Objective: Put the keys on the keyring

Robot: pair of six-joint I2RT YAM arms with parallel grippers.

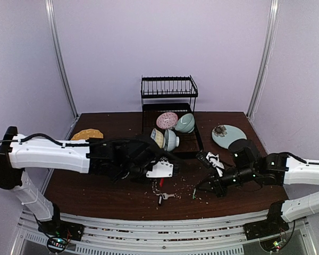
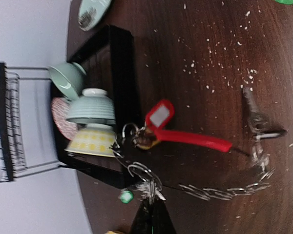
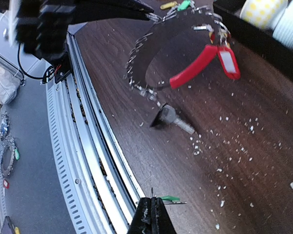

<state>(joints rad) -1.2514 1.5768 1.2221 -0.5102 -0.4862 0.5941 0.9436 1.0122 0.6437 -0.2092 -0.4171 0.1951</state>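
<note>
A dark wooden table (image 1: 95,191) strewn with pale crumbs (image 2: 212,53) stands against lavender walls. The left gripper (image 2: 151,207) is fully closed, its fingertips pinching the rim of the keyring (image 2: 219,192) where several split rings bunch. The rest of the ring loops out ahead of those fingers, its red sleeve (image 2: 198,140) on the far arc with a red tag (image 2: 159,116) beside it. A loose key (image 2: 256,119) lies on the wood just beyond the ring's right side. Left of the gripper, stacked bowls (image 2: 92,107) sit by a black dish rack (image 1: 169,93). The right gripper (image 3: 151,209) is also closed, nipping a green-tagged key (image 3: 170,198) at its tips. The loose key and the keyring lie ahead of it.
</note>
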